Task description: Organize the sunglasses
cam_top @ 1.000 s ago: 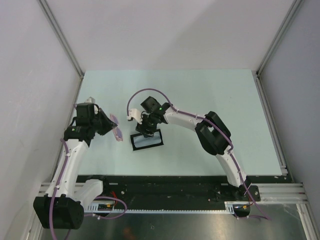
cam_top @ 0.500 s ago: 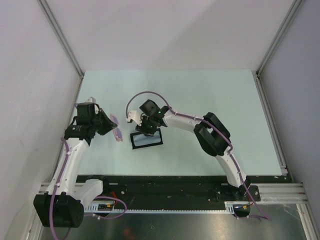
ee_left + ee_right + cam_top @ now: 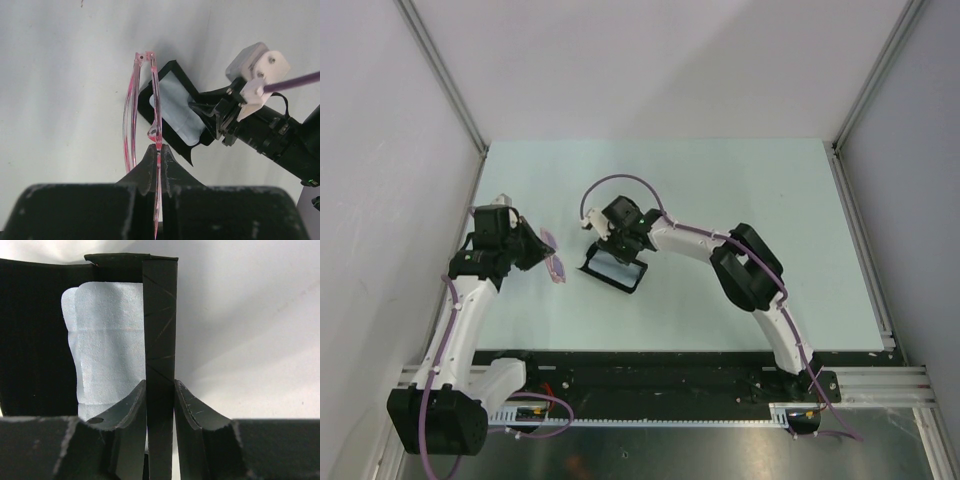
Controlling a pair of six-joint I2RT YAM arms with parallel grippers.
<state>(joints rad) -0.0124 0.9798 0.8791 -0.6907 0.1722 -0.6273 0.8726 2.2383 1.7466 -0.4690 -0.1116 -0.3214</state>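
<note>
The sunglasses [image 3: 156,95], a thin pale pink frame, hang folded and edge-on in my left gripper [image 3: 158,150], which is shut on them above the table's left side. From above the sunglasses [image 3: 554,264] sit just right of that gripper [image 3: 540,250]. To their right is the black oblong case [image 3: 616,271], open, with a pale blue cloth [image 3: 107,340] inside. My right gripper [image 3: 160,387] is part open around the case's upright side wall [image 3: 160,315], one finger inside and one outside. The case looks tilted and turned on the table.
The pale green table [image 3: 740,200] stretches back and right of both arms. Grey enclosure walls [image 3: 380,150] stand close on the left and right. The right arm's purple cable [image 3: 615,183] loops above the case.
My right gripper has partly closed around the case's side wall, and the case has turned and tipped up at one edge. My left gripper and the sunglasses have stayed still.
</note>
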